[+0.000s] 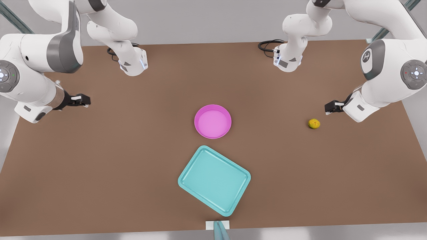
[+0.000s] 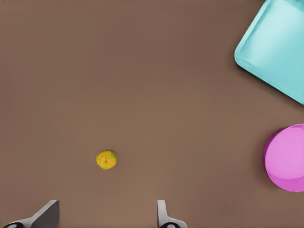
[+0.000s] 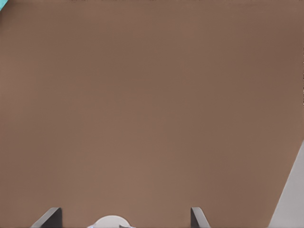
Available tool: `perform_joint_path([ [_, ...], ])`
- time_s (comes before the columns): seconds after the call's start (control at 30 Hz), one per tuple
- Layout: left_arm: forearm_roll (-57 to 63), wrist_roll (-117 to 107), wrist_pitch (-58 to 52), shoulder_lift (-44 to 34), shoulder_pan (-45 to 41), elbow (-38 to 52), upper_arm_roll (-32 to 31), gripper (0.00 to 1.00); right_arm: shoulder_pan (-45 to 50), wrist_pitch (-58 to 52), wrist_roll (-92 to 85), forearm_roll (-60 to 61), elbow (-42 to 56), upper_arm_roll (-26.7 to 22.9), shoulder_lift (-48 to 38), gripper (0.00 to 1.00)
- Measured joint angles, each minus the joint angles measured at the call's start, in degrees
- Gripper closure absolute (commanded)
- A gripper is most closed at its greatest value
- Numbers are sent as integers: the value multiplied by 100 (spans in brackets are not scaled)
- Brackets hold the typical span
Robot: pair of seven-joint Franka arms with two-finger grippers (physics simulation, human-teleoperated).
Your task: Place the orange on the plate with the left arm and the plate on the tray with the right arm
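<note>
The orange (image 1: 314, 123) sits on the brown worktop (image 1: 100, 160) toward the front view's right, well apart from the plate (image 1: 212, 121) and the tray (image 1: 214, 180). The plate lies near the middle of the worktop, flat and with nothing in it. The tray lies just beside it, nearer the camera in the front view, turned at an angle to the worktop's edge and not touching the plate; it also carries nothing.

The left gripper (image 1: 330, 107) hangs at the front view's right, close to the orange but not touching it. In the left wrist view the orange (image 2: 106, 159) lies on bare worktop a little way off from the gripper (image 2: 107, 214), whose two fingers (image 2: 47, 212) stand wide apart with nothing between them. The same view takes in a corner of the tray (image 2: 275, 52) and part of the plate (image 2: 287, 159), both well off to one side of the orange.

The right gripper (image 1: 83, 99) hangs at the front view's left, well apart from the plate and everything else. In the right wrist view its fingers (image 3: 50, 217) are spread wide and hold nothing, with plain worktop (image 3: 152, 114) below the gripper (image 3: 126, 218) and a sliver of the tray (image 3: 3, 3) at one corner.

Both arm bases are bolted at the far edge of the worktop in the front view.
</note>
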Motion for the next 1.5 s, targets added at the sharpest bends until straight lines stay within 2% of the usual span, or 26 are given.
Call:
perform_joint_path([
  [0.1,-1,-5,110,62,1,-620,0,0,7,136,-47,13,4,4,18,0],
  [0.2,5,-22,1139,119,-33,-2913,209,0,34,218,-86,20,7,8,42,0],
  [0.27,10,-23,1991,150,-19,-3824,514,0,50,252,-109,21,1,8,52,0],
  [0.47,4,66,4137,428,32,-5004,1165,0,71,303,-165,3,16,8,113,0],
  [0.73,-12,190,5321,707,10,-5263,1217,0,89,331,-217,-52,20,26,157,0],
  [1.17,-21,308,5655,1160,-13,-5273,1212,0,93,299,-277,-60,15,46,230,0],
  [1.2,-21,314,5657,1164,-15,-5273,1212,11,99,297,-279,-59,9,49,241,0],
  [1.23,-16,316,5660,1166,-16,-5273,1212,28,103,293,-283,-59,5,53,246,0],
  [1.5,6,312,5679,1246,-11,-5241,1212,25,119,269,-305,-63,31,60,294,0],
])
